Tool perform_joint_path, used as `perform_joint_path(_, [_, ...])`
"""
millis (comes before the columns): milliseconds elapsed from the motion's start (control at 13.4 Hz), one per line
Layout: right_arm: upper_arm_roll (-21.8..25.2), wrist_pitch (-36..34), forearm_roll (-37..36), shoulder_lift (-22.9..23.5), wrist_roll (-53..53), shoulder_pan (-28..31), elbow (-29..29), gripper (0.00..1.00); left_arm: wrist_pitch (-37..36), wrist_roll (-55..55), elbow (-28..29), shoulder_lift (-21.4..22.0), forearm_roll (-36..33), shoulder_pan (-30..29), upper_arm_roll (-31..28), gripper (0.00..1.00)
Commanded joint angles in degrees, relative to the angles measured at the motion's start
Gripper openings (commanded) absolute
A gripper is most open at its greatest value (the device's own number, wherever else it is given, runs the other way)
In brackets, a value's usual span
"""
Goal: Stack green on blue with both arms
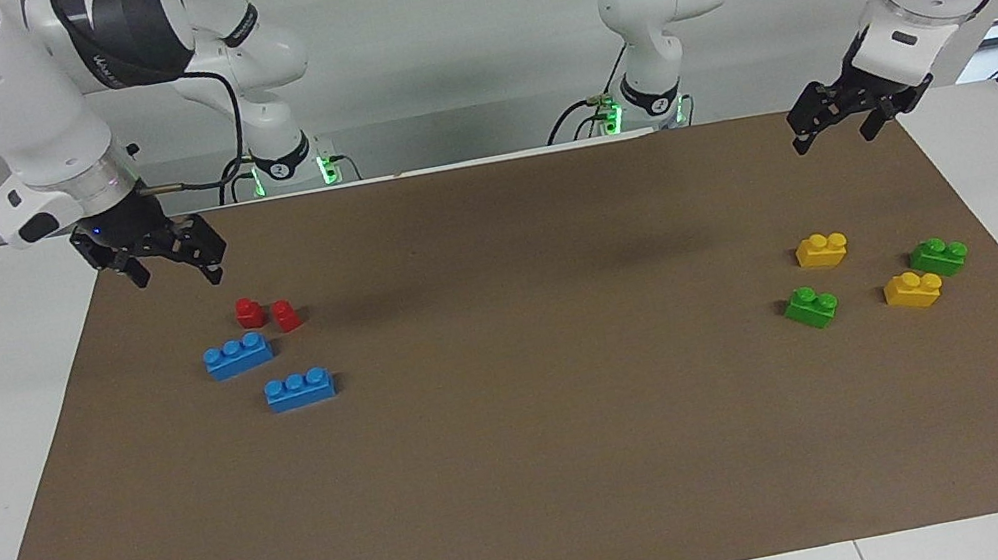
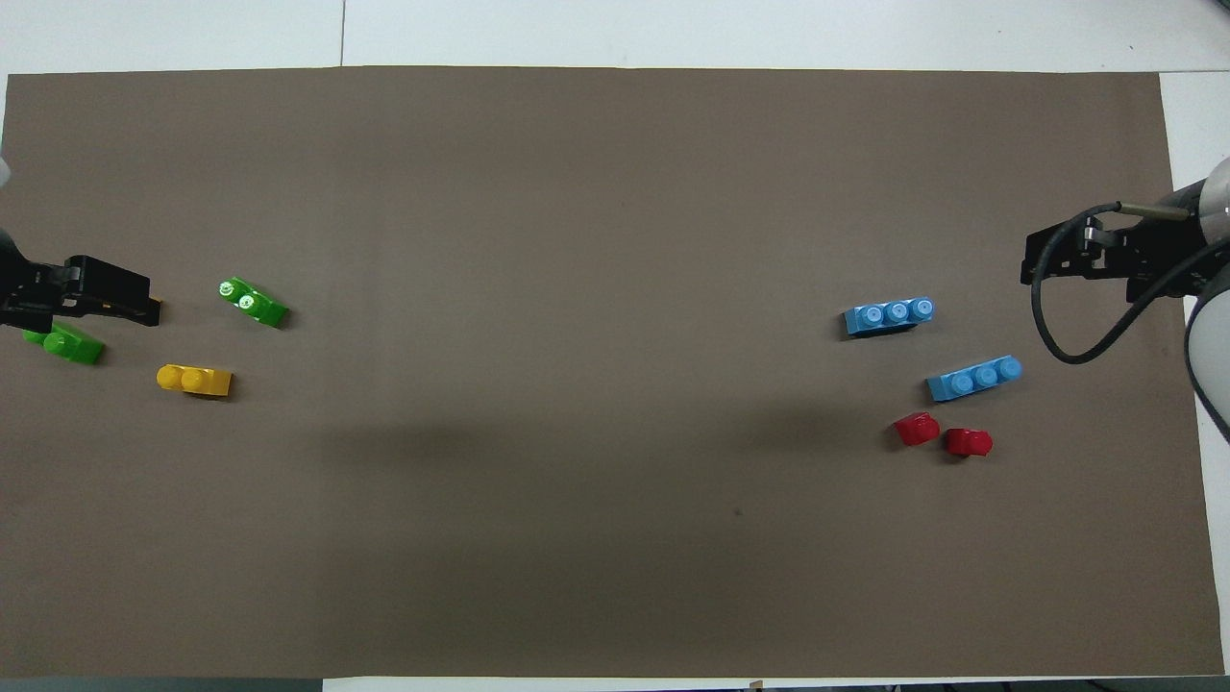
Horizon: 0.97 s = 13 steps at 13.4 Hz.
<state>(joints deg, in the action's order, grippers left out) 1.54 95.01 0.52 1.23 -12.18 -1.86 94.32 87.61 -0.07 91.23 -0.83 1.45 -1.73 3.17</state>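
Observation:
Two green bricks lie on the brown mat [image 1: 525, 438] at the left arm's end: one [image 1: 811, 307] [image 2: 253, 302] toward the table's middle, the other [image 1: 938, 256] [image 2: 67, 343] by the mat's end. Two blue bricks [image 1: 238, 355] [image 1: 300, 388] lie at the right arm's end, also in the overhead view [image 2: 974, 378] [image 2: 889, 315]. My left gripper [image 1: 833, 136] [image 2: 144, 303] hangs open and empty above the green and yellow group. My right gripper [image 1: 175, 271] [image 2: 1033, 259] hangs open and empty above the mat's end, beside the blue bricks.
Two yellow bricks [image 1: 821, 249] [image 1: 912, 290] lie among the green ones; in the overhead view one [image 2: 195, 380] shows and the left gripper covers the other. Two small red blocks [image 1: 249, 312] [image 1: 286, 315] sit just nearer the robots than the blue bricks.

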Motion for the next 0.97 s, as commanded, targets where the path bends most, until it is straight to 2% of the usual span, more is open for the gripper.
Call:
perform_joint_path(0, [-0.2,1.0,0.5,-0.3,-1.5,0.3,0.7,1.00,-1.5,0.8,-1.0,0.1,0.0,0.4,-0.3,1.00])
perform_joint_path(225, [-0.2,1.0,0.6,0.1,-7.3,0.5,1.0,1.00,-1.4,0.8,-1.0,0.1,0.0,0.4,-0.3,1.00])
perform_joint_path(524, [-0.3,6.0,2.3,3.5,-25.4,0.9,1.0,1.00,-0.8,0.8,-0.2,1.0,0.0,0.2,-0.3,1.00])
perform_joint_path(898, [0.0,9.8,8.2,8.1,-46.5,2.7,1.1,1.00,4.3,0.1,6.0,3.3,0.0,-0.5,-0.7,1.00])
